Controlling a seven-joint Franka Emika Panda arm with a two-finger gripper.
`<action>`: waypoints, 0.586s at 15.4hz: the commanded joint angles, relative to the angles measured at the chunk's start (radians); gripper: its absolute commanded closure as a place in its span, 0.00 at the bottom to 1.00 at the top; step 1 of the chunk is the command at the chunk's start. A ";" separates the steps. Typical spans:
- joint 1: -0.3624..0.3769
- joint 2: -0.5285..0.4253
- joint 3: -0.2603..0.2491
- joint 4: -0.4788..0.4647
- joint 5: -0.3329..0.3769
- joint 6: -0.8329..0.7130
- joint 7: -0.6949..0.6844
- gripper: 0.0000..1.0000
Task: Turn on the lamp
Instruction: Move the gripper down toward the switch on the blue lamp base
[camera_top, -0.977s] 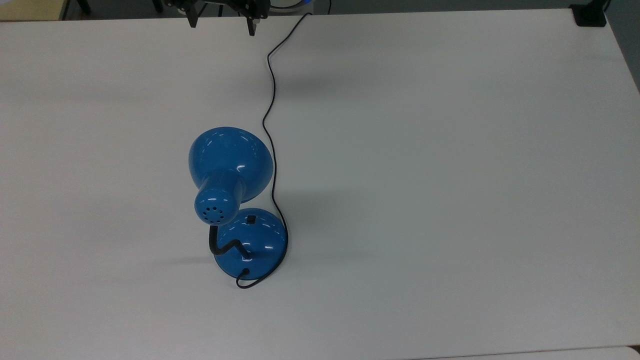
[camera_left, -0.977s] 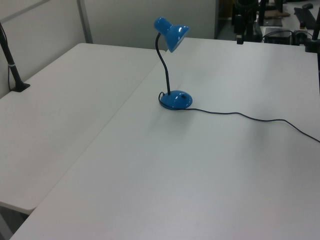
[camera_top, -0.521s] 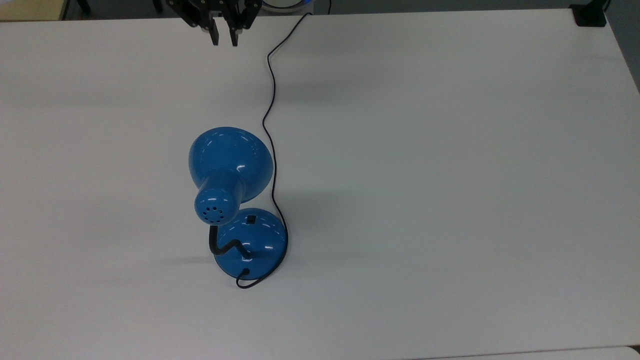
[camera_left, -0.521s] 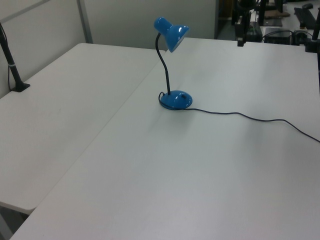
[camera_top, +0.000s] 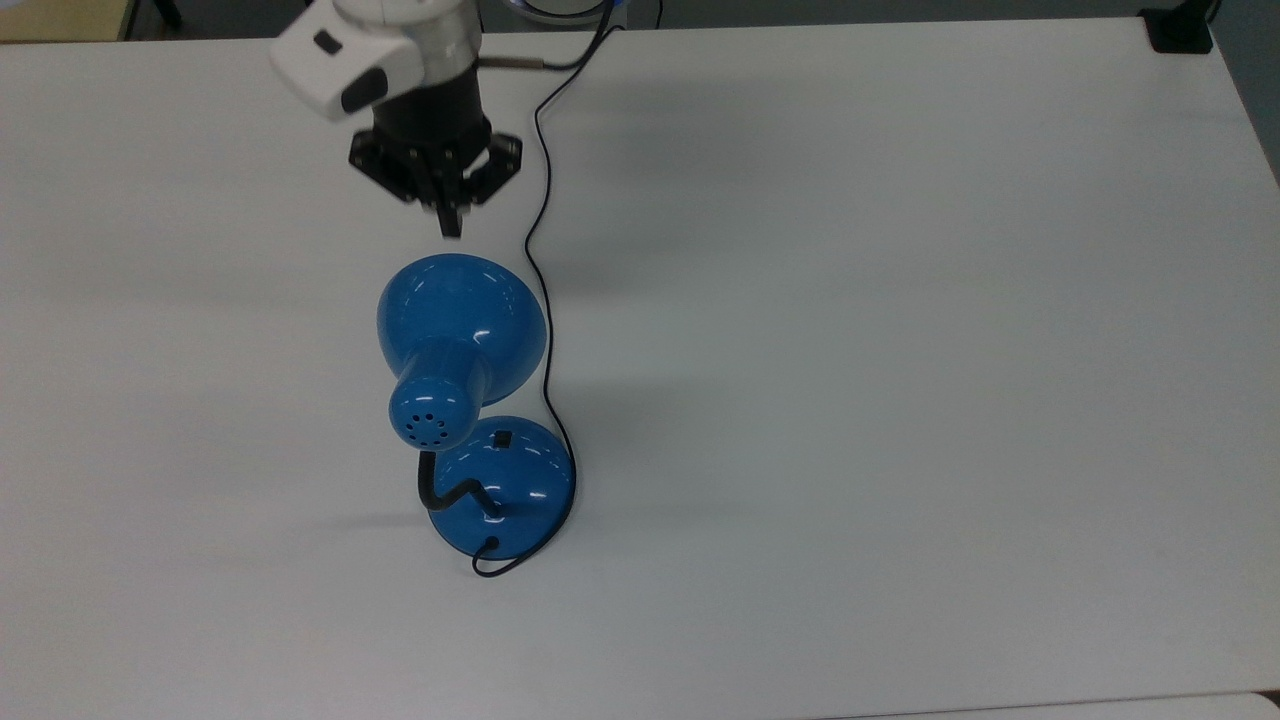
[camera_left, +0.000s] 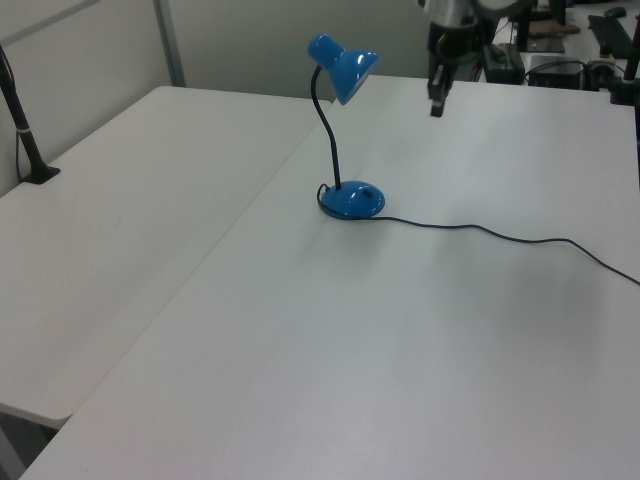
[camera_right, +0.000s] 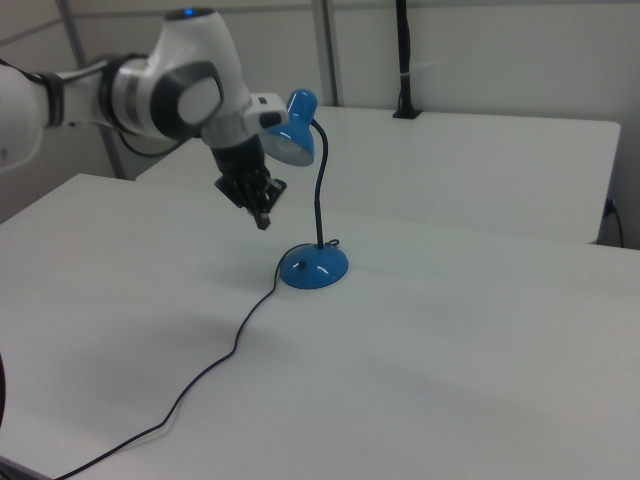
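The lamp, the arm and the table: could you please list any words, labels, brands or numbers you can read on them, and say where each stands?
None: no readable text stands anywhere.
The lamp: plain glossy blue shade and base, no label; its black switch bears no mark that can be made out.
The arm: white and grey housing, no legible marking.
The tool: black, unmarked.
The table: bare white.

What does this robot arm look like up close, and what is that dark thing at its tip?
The arm is made of rounded white shells with dark grey joints and a small blue light on top. At its end sits a black claw with two slim black fingers, beneath a boxy white wrist piece.
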 joint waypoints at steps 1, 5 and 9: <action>0.000 0.037 -0.006 -0.087 0.063 0.245 -0.066 1.00; 0.009 0.138 0.003 -0.086 0.081 0.425 -0.051 1.00; 0.025 0.210 0.005 -0.083 0.081 0.552 -0.049 1.00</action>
